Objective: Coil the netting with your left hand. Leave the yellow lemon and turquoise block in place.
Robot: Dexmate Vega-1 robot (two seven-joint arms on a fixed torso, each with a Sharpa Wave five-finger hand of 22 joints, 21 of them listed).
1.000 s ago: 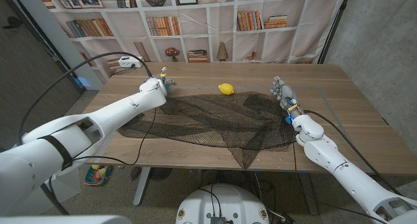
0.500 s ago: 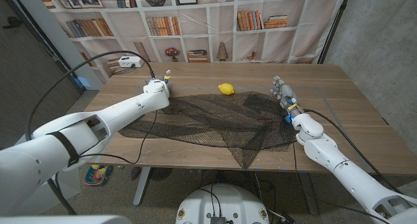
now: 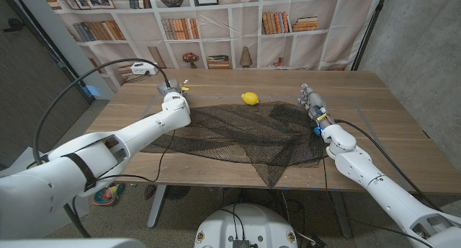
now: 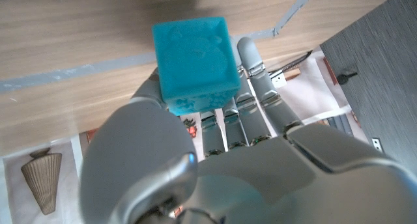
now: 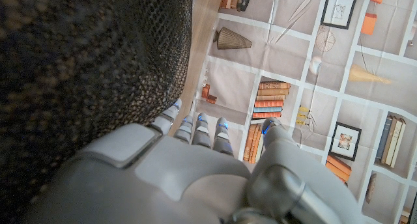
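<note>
Netting (image 3: 238, 133) lies spread across mid-frame on the table (image 3: 374, 125), lemon (image 3: 250, 98) just above it. Left hand (image 3: 175, 98) holds the turquoise block (image 4: 195, 64), apparently seeking the net's edge.

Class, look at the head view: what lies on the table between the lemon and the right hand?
In the head view, bare wood along the far side and the netting's far edge nearer, between the lemon and the right hand.
</note>
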